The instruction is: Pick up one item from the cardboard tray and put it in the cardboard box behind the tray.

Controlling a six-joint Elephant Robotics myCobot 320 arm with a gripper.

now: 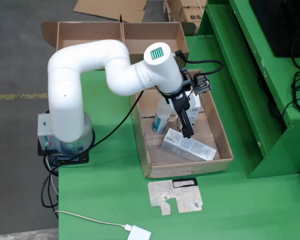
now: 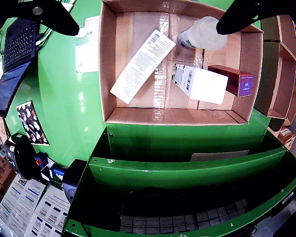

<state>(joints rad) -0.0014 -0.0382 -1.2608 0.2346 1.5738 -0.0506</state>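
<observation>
The cardboard tray lies on the green table, and my gripper hangs over its middle. In the gripper view both black fingers stand far apart at the top corners, so the gripper is open with nothing between them. The tray holds a long white box, a white bottle with a teal label, a small white box and a dark red box. Behind the tray sits the two-part cardboard box.
A flat cardboard cut-out lies in front of the tray, with a white adapter on a cable near the table's front edge. A green rack runs along the tray's right side. The arm's base stands left of the tray.
</observation>
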